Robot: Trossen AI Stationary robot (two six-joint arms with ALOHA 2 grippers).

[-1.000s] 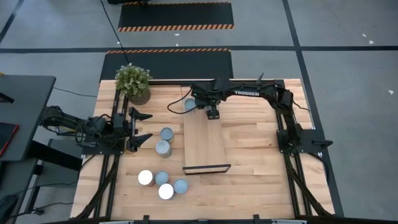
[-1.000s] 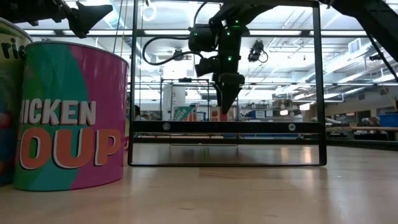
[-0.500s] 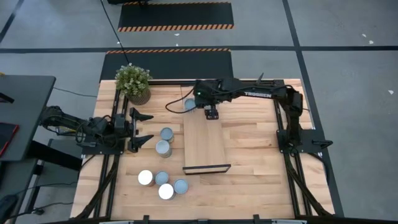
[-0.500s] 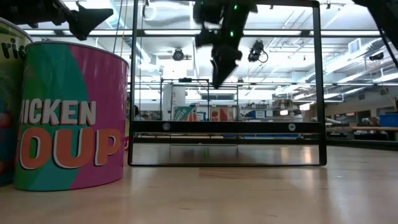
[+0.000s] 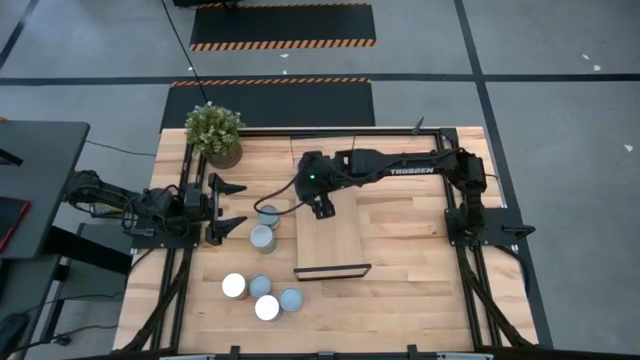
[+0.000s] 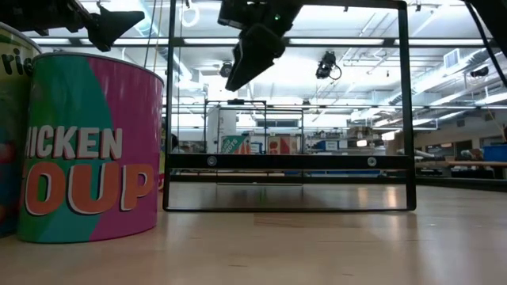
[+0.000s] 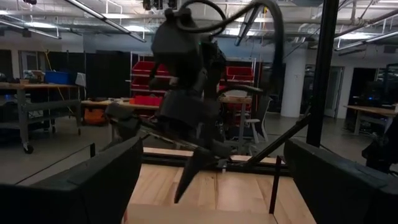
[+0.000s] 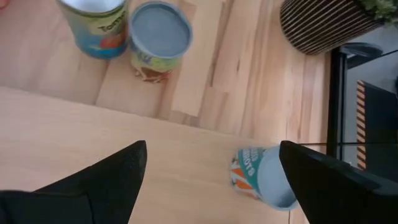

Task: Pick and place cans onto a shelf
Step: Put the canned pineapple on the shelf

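Observation:
The shelf point(image 5: 335, 235) is a pale board with black end frames at mid-table. My right gripper point(image 5: 320, 207) hangs open and empty above its far left part; it also shows in the low view point(image 6: 247, 63). In the right wrist view point(image 8: 212, 149) one can point(image 8: 261, 175) sits at the shelf's far corner. Two cans point(image 5: 268, 215) point(image 5: 262, 238) stand on the table left of the shelf, and several more point(image 5: 262, 297) stand near the front. My left gripper point(image 5: 238, 204) waits open at the table's left, level with the two cans.
A potted green plant point(image 5: 214, 133) stands at the far left corner. A "chicken soup" can point(image 6: 87, 146) fills the left of the low view. The shelf's black frame point(image 6: 289, 162) stands across the low view. Bare tabletop lies right of the shelf point(image 5: 410, 240).
My right gripper has risen from the shelf's far end and swung toward the table's left and near side, turning as it went. It now hangs above the shelf's far left part. The cans and the shelf have stayed put.

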